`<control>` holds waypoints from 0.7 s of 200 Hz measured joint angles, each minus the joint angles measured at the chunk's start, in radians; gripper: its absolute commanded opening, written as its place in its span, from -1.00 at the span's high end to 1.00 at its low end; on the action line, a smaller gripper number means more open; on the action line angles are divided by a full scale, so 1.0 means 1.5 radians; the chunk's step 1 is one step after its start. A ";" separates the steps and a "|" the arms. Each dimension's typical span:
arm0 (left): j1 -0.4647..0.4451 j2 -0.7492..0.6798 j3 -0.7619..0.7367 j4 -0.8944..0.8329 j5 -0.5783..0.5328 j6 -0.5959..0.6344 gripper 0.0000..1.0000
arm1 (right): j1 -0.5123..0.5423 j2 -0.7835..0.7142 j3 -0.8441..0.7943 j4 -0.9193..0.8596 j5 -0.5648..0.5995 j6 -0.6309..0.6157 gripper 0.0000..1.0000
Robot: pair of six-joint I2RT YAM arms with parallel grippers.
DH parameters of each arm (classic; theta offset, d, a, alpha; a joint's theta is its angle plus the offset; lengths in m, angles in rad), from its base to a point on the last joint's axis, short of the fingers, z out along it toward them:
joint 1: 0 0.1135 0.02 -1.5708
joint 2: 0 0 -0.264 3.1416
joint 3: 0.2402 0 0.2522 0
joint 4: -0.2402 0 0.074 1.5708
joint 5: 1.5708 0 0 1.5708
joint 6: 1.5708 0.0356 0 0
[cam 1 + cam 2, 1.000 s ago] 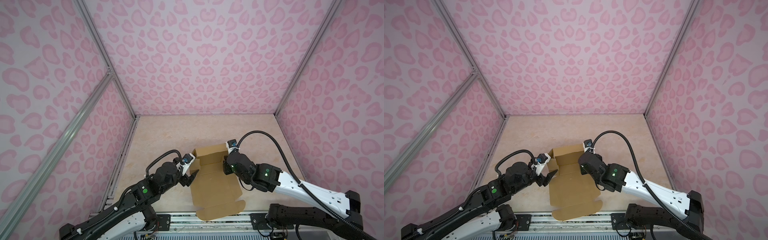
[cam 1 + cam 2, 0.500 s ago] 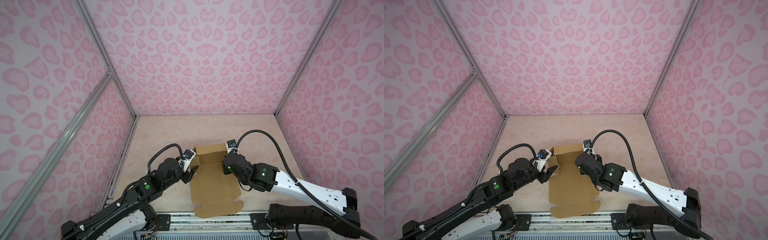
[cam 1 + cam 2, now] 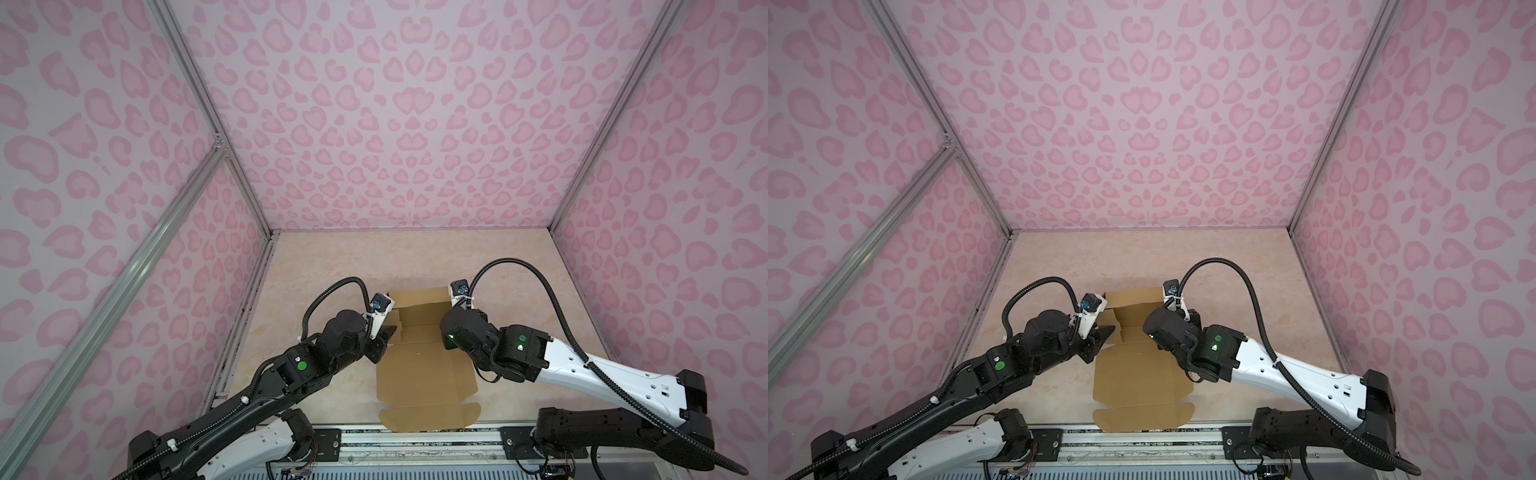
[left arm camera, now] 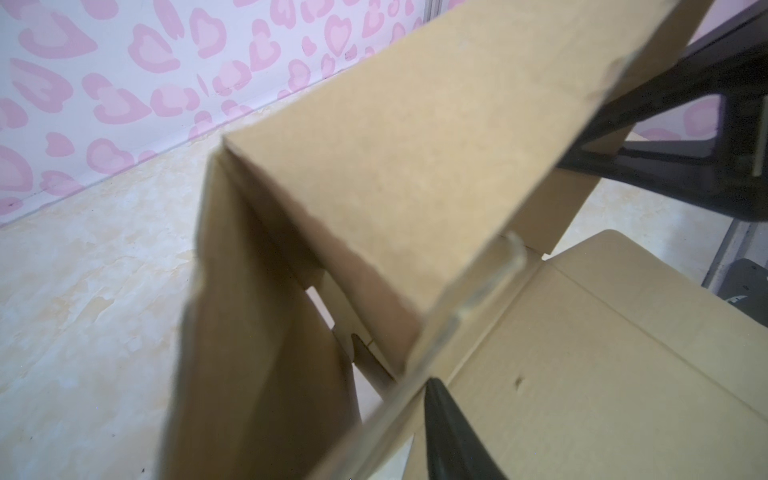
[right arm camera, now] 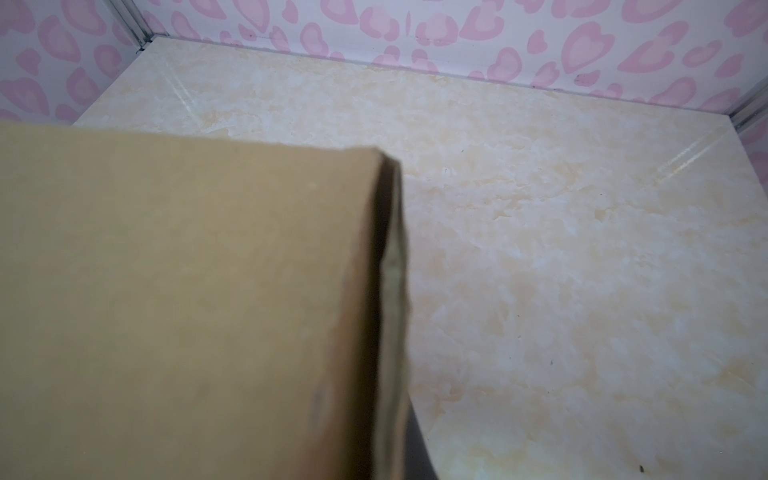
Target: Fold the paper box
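- Pink heart-patterned walls (image 3: 415, 124) enclose a pale marbled tabletop (image 3: 415, 257).
- The plain brown cardboard paper box (image 3: 424, 374) lies mid-table near the front edge in both top views, with its far end folded up.
- The left gripper (image 3: 384, 340) sits at the box's left flap; I cannot tell whether it grips.
- The right gripper (image 5: 399, 461) is closed, pinching the raised right flap.

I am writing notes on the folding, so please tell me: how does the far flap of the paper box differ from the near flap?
The far flap of the paper box looks raised from the table; the near flap lies flat at its front edge. The far flap has square corners; the near flap has rounded ones. Both are the same plain brown cardboard.
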 measured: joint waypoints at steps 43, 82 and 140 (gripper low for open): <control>0.001 0.005 0.012 -0.020 -0.020 -0.019 0.37 | 0.016 0.020 0.014 -0.014 0.016 0.019 1.00; 0.001 0.011 0.014 -0.035 -0.037 -0.031 0.41 | 0.029 0.032 0.027 -0.027 0.026 0.034 1.00; 0.001 0.021 0.023 -0.038 -0.050 -0.058 0.38 | 0.048 0.054 0.051 -0.050 0.050 0.054 1.00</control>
